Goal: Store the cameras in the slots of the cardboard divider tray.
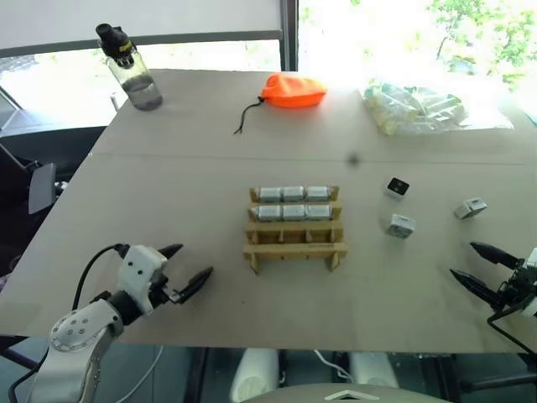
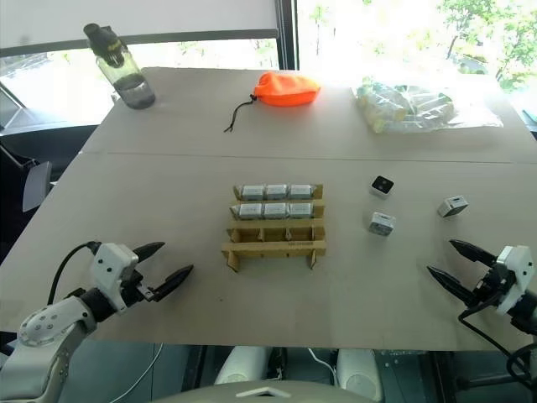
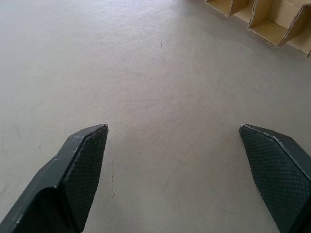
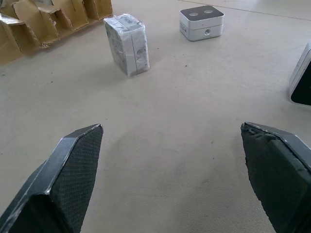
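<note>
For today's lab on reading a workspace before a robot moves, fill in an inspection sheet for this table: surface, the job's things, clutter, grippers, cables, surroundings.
Surface: pale table with a seam running across it.
Job's things: cardboard divider tray at centre, its two back rows filled with six cameras, its front rows empty; three loose cameras on the table to its right.
Clutter: orange pouch, water bottle and bagged pale tubes along the far edge.
Grippers: left gripper and right gripper both open, holding nothing.
Cables: black cable at the left wrist.
Surroundings: bright windows behind the table.
</note>
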Controlling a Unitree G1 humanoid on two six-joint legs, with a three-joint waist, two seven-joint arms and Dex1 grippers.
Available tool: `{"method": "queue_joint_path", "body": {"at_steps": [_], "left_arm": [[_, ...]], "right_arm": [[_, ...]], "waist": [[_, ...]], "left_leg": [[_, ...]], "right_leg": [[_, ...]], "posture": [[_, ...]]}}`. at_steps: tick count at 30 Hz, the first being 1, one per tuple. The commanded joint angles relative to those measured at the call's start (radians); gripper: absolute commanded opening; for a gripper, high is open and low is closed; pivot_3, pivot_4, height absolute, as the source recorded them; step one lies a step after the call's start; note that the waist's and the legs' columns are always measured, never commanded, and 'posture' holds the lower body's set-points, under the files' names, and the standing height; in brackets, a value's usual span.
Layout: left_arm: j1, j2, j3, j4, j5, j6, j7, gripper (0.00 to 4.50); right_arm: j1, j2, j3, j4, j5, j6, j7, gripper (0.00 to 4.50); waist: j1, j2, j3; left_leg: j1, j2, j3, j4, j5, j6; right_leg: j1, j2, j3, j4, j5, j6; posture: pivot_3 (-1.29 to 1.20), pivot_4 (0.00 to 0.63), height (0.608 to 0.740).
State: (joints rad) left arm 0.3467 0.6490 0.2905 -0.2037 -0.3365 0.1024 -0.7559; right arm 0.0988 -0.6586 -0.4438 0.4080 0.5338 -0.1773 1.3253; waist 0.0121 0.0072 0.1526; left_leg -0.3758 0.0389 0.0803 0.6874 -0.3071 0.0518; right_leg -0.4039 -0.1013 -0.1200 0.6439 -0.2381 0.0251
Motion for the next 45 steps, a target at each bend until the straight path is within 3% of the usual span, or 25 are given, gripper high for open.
{"method": "queue_joint_path", "body": {"at_steps": [1, 17, 26, 32, 38, 42, 45], "left_arm": [[0.014, 0.0, 0.006, 0.005, 0.013, 0.005, 0.0, 4.48], [0.012, -0.01, 0.01, -0.011, 0.01, 0.01, 0.009, 4.48], [0.004, 0.012, 0.027, -0.041, -0.012, 0.006, -0.021, 4.48], [0.003, 0.085, 0.078, -0.099, -0.157, 0.097, -0.162, 4.48], [-0.012, 0.212, 0.182, -0.194, -0.332, 0.218, -0.311, 4.48], [-0.03, 0.319, 0.249, -0.268, -0.431, 0.284, -0.436, 4.48], [-0.061, 0.386, 0.276, -0.309, -0.47, 0.315, -0.499, 4.48]], "right_arm": [[-0.003, -0.02, -0.009, -0.016, 0.011, 0.008, 0.006, 4.5], [-0.025, -0.012, 0.001, -0.001, -0.026, -0.006, -0.036, 4.5], [-0.053, 0.037, -0.01, -0.021, -0.116, 0.022, -0.354, 4.5], [-0.076, 0.063, 0.0, -0.109, -0.121, 0.132, -0.522, 4.5], [-0.046, -0.153, 0.067, -0.061, -0.262, 0.033, -0.377, 4.5], [-0.146, -0.305, 0.082, 0.041, -0.281, 0.035, -0.289, 4.5], [-0.241, -0.398, 0.139, 0.158, -0.32, -0.063, -0.161, 4.5]], "waist": [[0.0, 0.0, 0.0], [0.001, 0.0, 0.0], [0.001, 0.0, 0.0], [0.0, -0.002, 0.0], [0.003, -0.001, 0.001], [-0.003, -0.003, 0.003], [-0.012, -0.003, 0.003]], "left_leg": [[0.0, 0.0, 0.0, 0.0, 0.0, 0.0], [0.0, 0.0, 0.0, 0.0, 0.0, 0.0], [-0.001, 0.0, 0.0, 0.0, 0.0, -0.001], [-0.002, 0.0, 0.0, 0.0, 0.0, -0.001], [-0.004, -0.001, 0.001, 0.0, 0.001, -0.001], [-0.004, -0.001, 0.002, 0.001, 0.001, -0.001], [-0.003, 0.0, 0.003, 0.001, 0.001, -0.001]], "right_leg": [[0.0, 0.0, 0.0, 0.0, 0.0, 0.0], [0.0, 0.0, 0.0, 0.0, 0.0, 0.0], [0.0, 0.001, 0.0, 0.0, 0.0, 0.0], [-0.002, 0.0, 0.0, 0.0, 0.0, 0.0], [-0.004, 0.001, 0.0, 0.0, 0.0, 0.0], [-0.004, 0.003, 0.001, -0.001, 0.0, 0.001], [-0.004, 0.005, 0.003, 0.0, 0.0, 0.001]], "posture": [[0.0, 0.15, 0.726], [0.0, 0.15, 0.726], [0.0, 0.15, 0.726], [0.0, 0.15, 0.726], [0.0, 0.15, 0.726], [0.0, 0.15, 0.726], [0.0, 0.15, 0.726]]}}
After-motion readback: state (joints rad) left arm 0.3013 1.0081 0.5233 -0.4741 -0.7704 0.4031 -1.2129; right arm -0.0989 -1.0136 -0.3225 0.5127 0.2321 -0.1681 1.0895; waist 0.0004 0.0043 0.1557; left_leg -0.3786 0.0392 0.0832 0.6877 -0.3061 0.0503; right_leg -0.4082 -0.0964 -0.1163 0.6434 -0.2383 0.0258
